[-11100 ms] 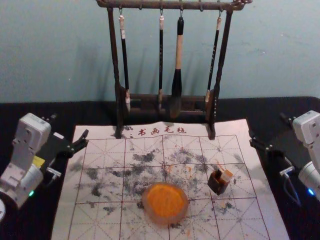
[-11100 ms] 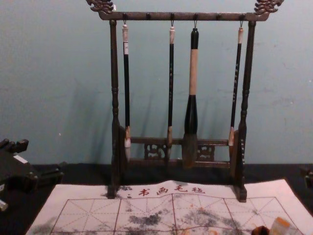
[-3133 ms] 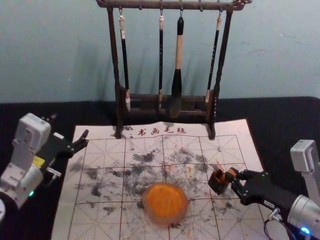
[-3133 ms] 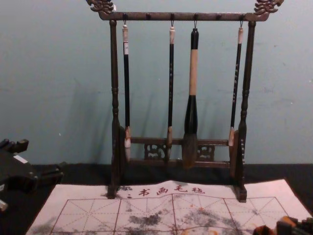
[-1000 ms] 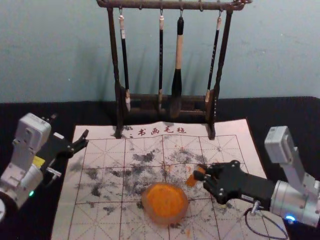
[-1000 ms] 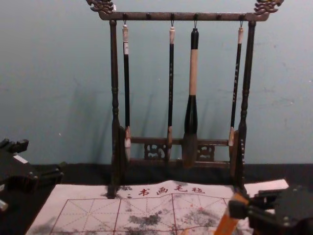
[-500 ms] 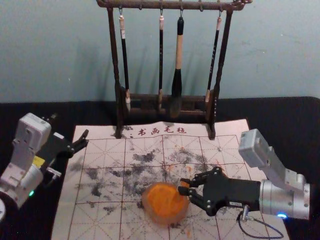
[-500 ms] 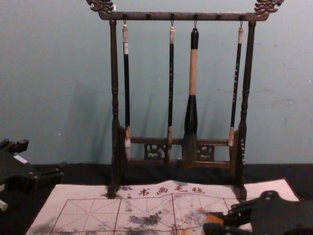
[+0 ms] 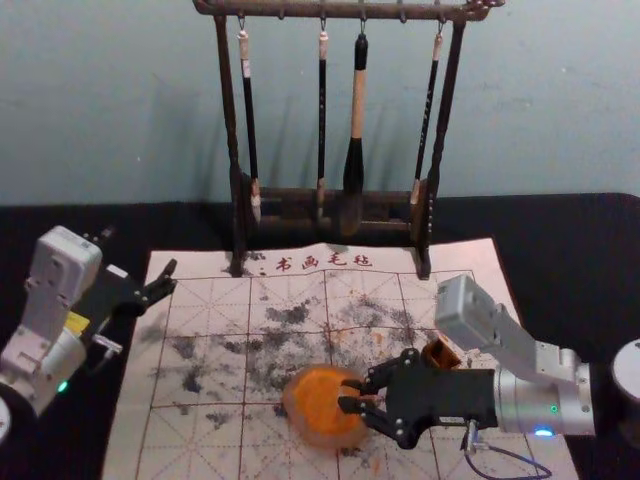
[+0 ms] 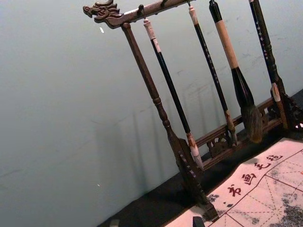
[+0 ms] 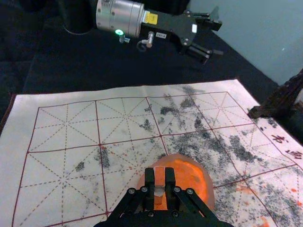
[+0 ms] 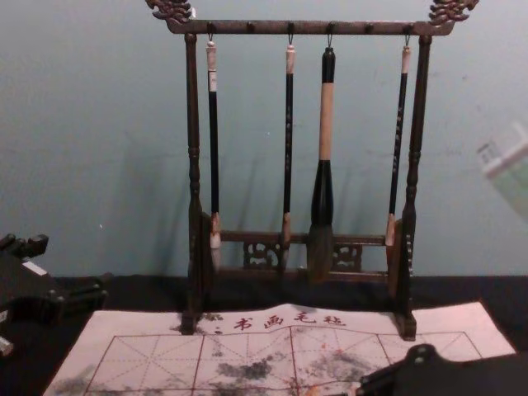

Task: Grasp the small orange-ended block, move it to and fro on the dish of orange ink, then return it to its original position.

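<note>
The small block (image 11: 159, 176) is pinched by the right gripper (image 9: 352, 396), its flat sides squeezed by two black fingers. It is held over the round dish (image 9: 315, 402), where bright orange ink is spread inside a cloudy rim. The block's low end is hidden, so it cannot be told if the ink is touched. Just past the right arm, a small dark box (image 9: 433, 354) with orange marks is partly covered by that arm. The dish and box are set on a white mat (image 9: 200, 300), printed with red lines and smeared with grey and orange; its near edge is cut off in the head view. The bench is covered with black cloth (image 9: 560, 240). The left gripper (image 9: 140, 252) is parked by the mat's left side, its fingers spread wide. Farther back, four long brushes (image 9: 355, 180) are hung from a rack (image 9: 227, 120) of carved, dark wood. At the chest view's right edge, a pale, blurry shape (image 12: 513, 173) cannot be made out.
</note>
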Available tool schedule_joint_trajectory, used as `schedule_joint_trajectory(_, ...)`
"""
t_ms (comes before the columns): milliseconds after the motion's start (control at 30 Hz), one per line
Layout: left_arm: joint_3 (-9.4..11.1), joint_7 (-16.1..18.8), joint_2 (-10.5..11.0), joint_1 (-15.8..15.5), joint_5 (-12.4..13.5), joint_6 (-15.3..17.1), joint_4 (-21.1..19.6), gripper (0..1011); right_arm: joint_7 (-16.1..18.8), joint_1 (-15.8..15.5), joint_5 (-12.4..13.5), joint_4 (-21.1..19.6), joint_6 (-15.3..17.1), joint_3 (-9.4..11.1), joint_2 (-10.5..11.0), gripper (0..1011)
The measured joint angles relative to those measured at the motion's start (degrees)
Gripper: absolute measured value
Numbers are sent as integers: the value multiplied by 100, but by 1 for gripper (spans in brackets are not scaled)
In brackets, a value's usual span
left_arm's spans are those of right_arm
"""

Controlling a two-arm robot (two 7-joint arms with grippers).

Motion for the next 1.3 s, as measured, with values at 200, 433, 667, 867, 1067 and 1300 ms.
schedule_joint_trajectory(200, 0, 0, 0, 0, 0, 0, 0, 1002, -4, 111, -43, 120, 21, -97, -81, 92)
schedule_joint_trajectory(433, 0, 0, 0, 0, 0, 0, 0, 1001, -14, 202, -54, 232, 43, -150, -151, 92)
schedule_joint_trajectory(667, 0, 0, 0, 0, 0, 0, 0, 1001, -50, 320, -110, 359, 111, -237, -251, 92)
schedule_joint_trajectory(867, 0, 0, 0, 0, 0, 0, 0, 1001, -72, 406, -157, 458, 162, -291, -329, 92)
schedule_joint_trajectory(1067, 0, 0, 0, 0, 0, 0, 0, 1001, -112, 486, -204, 547, 208, -325, -409, 92)
schedule_joint_trajectory(1300, 0, 0, 0, 0, 0, 0, 0, 1001, -178, 562, -239, 667, 263, -316, -471, 92)
